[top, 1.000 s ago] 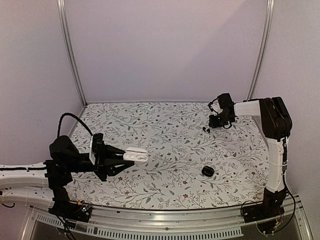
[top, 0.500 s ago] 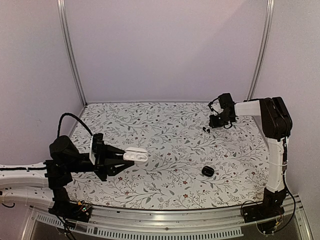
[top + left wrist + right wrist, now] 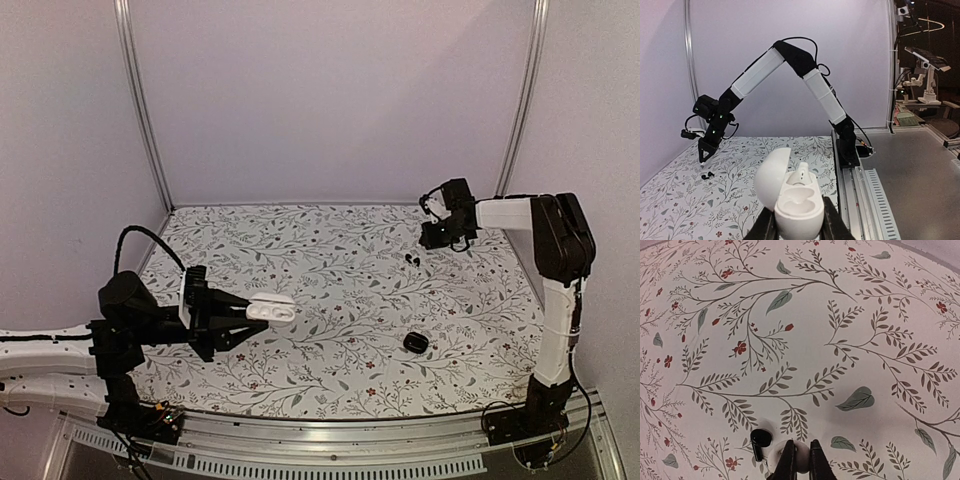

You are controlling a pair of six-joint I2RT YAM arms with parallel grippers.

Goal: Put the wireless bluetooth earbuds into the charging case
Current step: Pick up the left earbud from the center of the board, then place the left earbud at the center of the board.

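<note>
Over the near-left of the table (image 3: 330, 380), the left gripper (image 3: 797, 226) clamps the open white case (image 3: 790, 200), well apart from the black case (image 3: 416, 342). Near the far-right edge, the right gripper (image 3: 801, 465) pinches a small white piece (image 3: 779, 459), with a dark earbud (image 3: 760, 439) just beside it.

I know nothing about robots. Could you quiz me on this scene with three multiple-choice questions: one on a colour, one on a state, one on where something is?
1. What colour is the case in the left tool?
A) black B) white C) red
2. How is its lid?
A) open B) shut C) lying on the table
3. Where is the black case?
A) on the table B) on the wall C) in the left tool

Answers: 1 B, the left wrist view shows it white between the fingers. 2 A, the lid is swung back and the slots show. 3 A, it lies alone on the floral table.
</note>
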